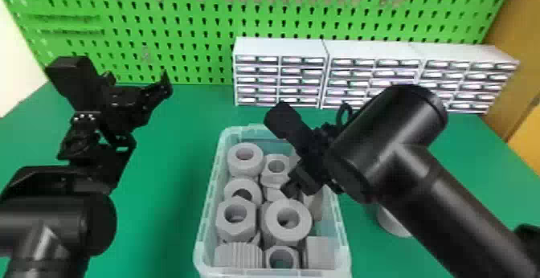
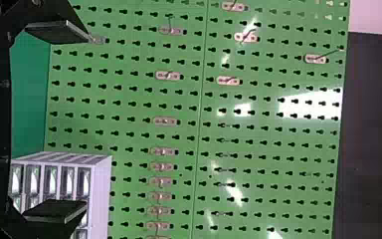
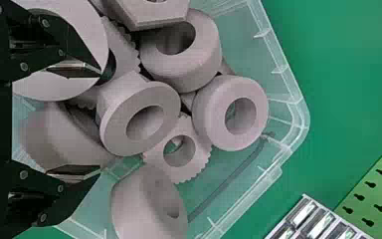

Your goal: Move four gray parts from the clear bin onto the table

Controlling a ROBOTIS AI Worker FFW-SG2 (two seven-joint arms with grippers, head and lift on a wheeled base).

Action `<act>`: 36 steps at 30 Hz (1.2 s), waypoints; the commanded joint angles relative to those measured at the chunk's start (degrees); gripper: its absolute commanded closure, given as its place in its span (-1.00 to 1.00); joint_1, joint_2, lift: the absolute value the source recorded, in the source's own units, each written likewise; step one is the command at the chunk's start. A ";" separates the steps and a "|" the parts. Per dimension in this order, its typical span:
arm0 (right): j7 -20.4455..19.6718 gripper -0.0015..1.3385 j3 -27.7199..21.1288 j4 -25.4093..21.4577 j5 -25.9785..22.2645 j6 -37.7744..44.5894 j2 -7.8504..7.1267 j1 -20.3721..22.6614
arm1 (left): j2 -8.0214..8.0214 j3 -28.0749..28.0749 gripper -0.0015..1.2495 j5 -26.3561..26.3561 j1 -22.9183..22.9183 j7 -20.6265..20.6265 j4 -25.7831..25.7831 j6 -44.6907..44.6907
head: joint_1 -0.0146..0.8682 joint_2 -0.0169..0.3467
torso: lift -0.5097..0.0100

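Right claw (image 3: 99,122): released, fingers spread, nothing grasped — low over the clear bin (image 1: 208,201).
Gray parts below the claw: many, heaped, with a flanged one (image 3: 124,99) just ahead of its fingers.
Gray part right of the claw (image 1: 391,225): on the table (image 1: 168,156), half hidden by the arm.
Left claw (image 2: 87,119): well left, open and empty.
Tally: one visibly out — probably three to go.
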 commanded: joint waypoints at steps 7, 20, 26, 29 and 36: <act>0.00 -0.17 -5.15 -8.73 -1.23 0.09 -2.20 3.88 | 0.00 0.08 -0.83 -0.09 0.43 -0.09 -0.08 0.00 | 0.59 -0.76 | 0.77; 0.00 -0.17 -9.72 -16.64 -3.78 0.09 -5.19 8.01 | 0.09 -0.27 -0.83 -0.09 0.52 -0.35 -0.08 0.35 | 0.59 -0.76 | 0.77; 0.00 -0.17 -12.54 -19.80 -2.54 0.09 -6.42 10.56 | 0.00 -0.18 -0.83 -0.09 0.69 -0.44 -0.08 0.44 | 0.59 -0.76 | 0.77; 0.00 -0.17 -13.33 -21.38 -1.40 0.09 -6.60 11.43 | 0.09 -0.18 -0.83 -0.09 0.78 -0.44 -0.08 0.44 | 0.59 -0.76 | 0.77; -0.09 -0.17 -14.21 -23.49 -0.70 0.09 -7.39 13.19 | 0.09 -0.27 -0.83 -0.09 0.87 -0.53 -0.08 0.53 | 0.59 -0.76 | 0.77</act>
